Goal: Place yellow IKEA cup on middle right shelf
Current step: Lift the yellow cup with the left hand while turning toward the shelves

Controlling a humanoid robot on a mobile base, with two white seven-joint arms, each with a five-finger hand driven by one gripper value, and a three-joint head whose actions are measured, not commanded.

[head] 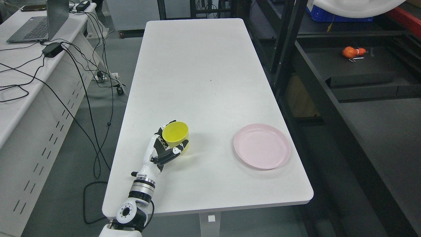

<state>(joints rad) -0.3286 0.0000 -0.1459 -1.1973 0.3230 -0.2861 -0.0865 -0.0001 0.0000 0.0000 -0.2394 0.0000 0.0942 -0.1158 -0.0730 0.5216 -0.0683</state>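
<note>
no readable text, no labels, no brand marks, no numbers

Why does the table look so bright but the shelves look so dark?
In the head view, overhead light falls evenly on the white table, so the yellow cup in the left hand and the pink plate cast only faint shadows; the black shelf on the right soaks up light, so it stays dim.
</note>
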